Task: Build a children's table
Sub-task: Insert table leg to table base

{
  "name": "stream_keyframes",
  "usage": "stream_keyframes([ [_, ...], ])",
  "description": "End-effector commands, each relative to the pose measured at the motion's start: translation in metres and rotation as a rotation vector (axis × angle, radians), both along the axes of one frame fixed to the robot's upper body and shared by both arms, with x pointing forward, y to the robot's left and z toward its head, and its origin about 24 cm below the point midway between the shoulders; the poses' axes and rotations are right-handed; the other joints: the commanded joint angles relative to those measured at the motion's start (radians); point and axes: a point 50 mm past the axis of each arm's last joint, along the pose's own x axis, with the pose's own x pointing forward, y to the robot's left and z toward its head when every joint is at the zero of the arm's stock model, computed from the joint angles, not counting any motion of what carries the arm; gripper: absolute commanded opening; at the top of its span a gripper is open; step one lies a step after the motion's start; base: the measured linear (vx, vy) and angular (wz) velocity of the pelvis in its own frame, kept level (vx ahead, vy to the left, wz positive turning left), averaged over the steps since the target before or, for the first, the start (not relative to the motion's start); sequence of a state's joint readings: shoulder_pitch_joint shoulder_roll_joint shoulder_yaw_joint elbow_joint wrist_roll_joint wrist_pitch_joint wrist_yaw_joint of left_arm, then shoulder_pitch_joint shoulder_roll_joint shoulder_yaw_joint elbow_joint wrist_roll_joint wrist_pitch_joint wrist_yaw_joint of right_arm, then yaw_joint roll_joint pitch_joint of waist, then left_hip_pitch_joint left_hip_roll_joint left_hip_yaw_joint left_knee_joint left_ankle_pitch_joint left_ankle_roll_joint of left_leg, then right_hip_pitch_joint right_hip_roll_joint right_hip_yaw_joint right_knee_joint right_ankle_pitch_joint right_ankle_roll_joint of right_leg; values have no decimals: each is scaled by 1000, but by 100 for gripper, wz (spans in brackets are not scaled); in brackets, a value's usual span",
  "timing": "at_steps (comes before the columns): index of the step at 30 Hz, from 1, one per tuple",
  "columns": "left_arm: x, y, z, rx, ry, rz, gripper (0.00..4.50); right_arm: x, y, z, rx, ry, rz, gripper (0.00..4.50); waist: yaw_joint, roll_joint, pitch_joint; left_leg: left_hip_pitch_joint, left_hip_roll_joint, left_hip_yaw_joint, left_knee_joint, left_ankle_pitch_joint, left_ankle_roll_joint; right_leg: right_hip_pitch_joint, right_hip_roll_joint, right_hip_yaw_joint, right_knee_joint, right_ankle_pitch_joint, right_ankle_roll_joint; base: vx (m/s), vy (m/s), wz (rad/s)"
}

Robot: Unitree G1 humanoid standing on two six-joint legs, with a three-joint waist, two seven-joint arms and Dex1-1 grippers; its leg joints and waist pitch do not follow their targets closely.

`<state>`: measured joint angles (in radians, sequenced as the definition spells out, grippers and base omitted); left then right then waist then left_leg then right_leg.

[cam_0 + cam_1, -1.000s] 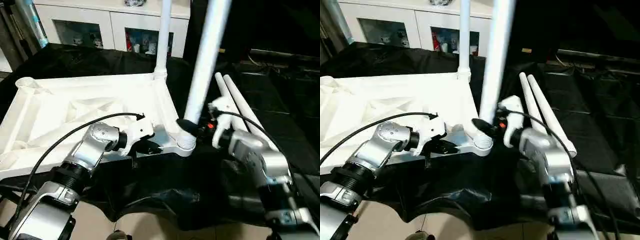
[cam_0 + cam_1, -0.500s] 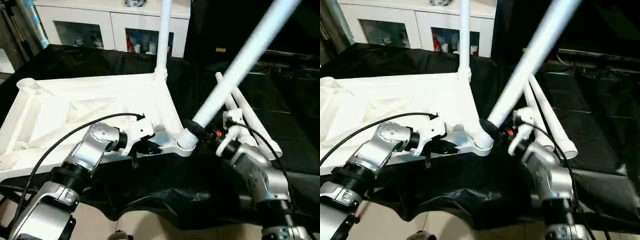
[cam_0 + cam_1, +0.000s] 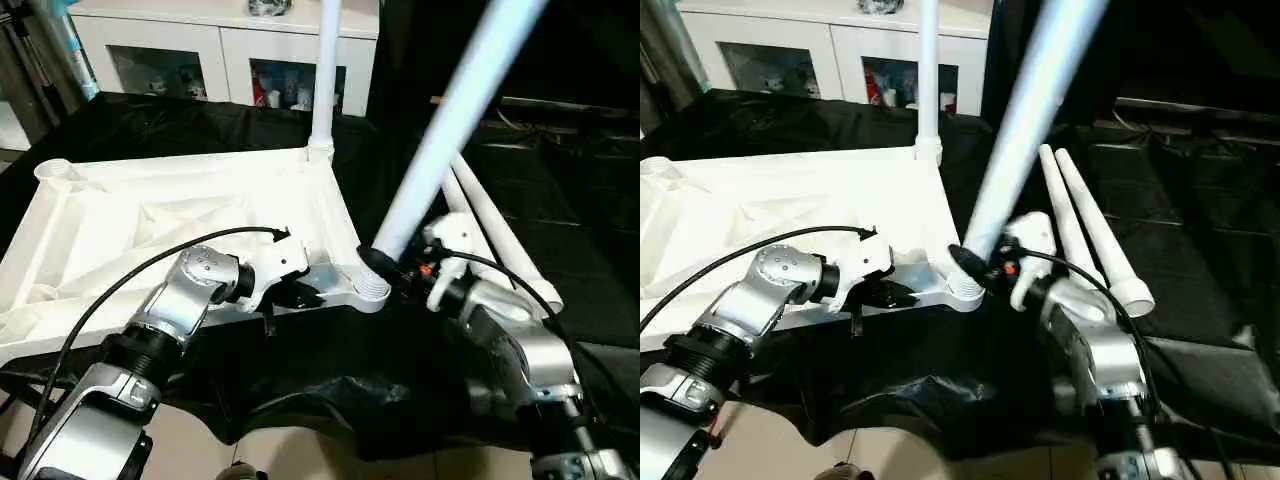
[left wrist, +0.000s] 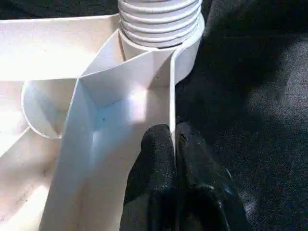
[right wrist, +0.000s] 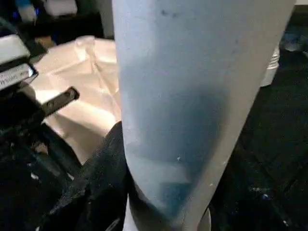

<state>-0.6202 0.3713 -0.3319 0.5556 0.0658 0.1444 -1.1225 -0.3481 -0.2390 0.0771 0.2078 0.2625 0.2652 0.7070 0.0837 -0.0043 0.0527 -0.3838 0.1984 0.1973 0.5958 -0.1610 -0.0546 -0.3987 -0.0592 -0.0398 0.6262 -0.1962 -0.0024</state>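
The white tabletop (image 3: 150, 215) lies upside down on black cloth, ribbed underside up. One white leg (image 3: 325, 70) stands upright in its far right corner. My left gripper (image 3: 300, 292) is shut on the tabletop's thin rim beside the near right corner; its fingers (image 4: 159, 149) pinch that wall just below the threaded socket (image 4: 159, 19). My right gripper (image 3: 385, 265) is shut on a second leg (image 3: 450, 110) close to its lower end, which sits at that socket (image 3: 372, 287). This leg leans up and to the right. Its tube (image 5: 192, 96) runs between the right fingers (image 5: 103, 183).
Two loose white legs (image 3: 500, 245) lie side by side on the black cloth right of the tabletop. A white cabinet with glass doors (image 3: 200, 50) stands behind. The cloth hangs over the near edge, with floor below.
The held leg stood nearly upright, swung far over to the right, and has now come partway back. My right forearm moved with it. The left gripper kept its hold on the rim.
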Motion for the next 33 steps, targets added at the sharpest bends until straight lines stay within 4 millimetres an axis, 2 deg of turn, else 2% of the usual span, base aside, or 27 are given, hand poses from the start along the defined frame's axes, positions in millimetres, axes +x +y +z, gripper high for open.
stream_keyframes([
  [1,1,2,0,19,-21,18,0,-7,5,-24,-77,123,59,186,-2,-1,-56,27,36,-26,-80,-325,-27,26,-82,45,-99,-344,-159,0,0,0],
  [6,0,3,0,22,-18,17,0,-7,7,-27,-118,147,144,186,-3,-2,-57,26,36,-25,-80,-316,-23,28,-81,45,-96,-315,-167,0,0,0],
  [7,0,3,0,22,-19,17,0,-7,7,-27,-120,149,147,186,-3,-6,-57,27,37,-24,-79,-313,-21,28,-80,45,-96,-310,-167,0,0,0],
  [14,0,0,1,18,-28,-17,0,-10,3,-32,-110,153,210,186,-2,1,-58,27,37,-25,-80,-321,-22,27,-80,44,-96,-296,-174,0,0,0],
  [15,-1,0,1,17,-29,-27,0,-10,3,-32,-105,151,219,186,-2,-2,-59,27,37,-25,-79,-319,-21,28,-80,45,-95,-287,-176,0,0,0],
  [17,-2,-1,3,14,-28,-54,0,-11,2,-32,-94,147,246,186,-1,3,-62,26,37,-25,-78,-309,-18,31,-81,45,-93,-264,-181,0,0,0],
  [19,-4,-4,6,-4,-26,-101,0,-11,0,-31,-93,139,283,186,-2,1,-64,25,37,-24,-76,-293,-11,34,-79,44,-90,-222,-193,0,0,0],
  [22,-6,-6,9,-8,-29,-153,0,-9,-3,-29,-99,132,324,186,1,3,-65,24,37,-21,-75,-265,2,37,-77,42,-84,-160,-215,0,0,0],
  [28,-6,-5,14,-23,-31,-163,0,-8,-6,-29,-97,122,357,186,1,3,-64,27,38,-22,-77,-285,-2,37,-78,41,-86,-187,-226,0,0,0],
  [33,-5,-3,15,-30,-35,-150,0,-9,-5,-30,-84,121,362,186,2,3,-65,27,38,-22,-76,-275,-1,38,-78,41,-84,-171,-229,0,0,0],
])
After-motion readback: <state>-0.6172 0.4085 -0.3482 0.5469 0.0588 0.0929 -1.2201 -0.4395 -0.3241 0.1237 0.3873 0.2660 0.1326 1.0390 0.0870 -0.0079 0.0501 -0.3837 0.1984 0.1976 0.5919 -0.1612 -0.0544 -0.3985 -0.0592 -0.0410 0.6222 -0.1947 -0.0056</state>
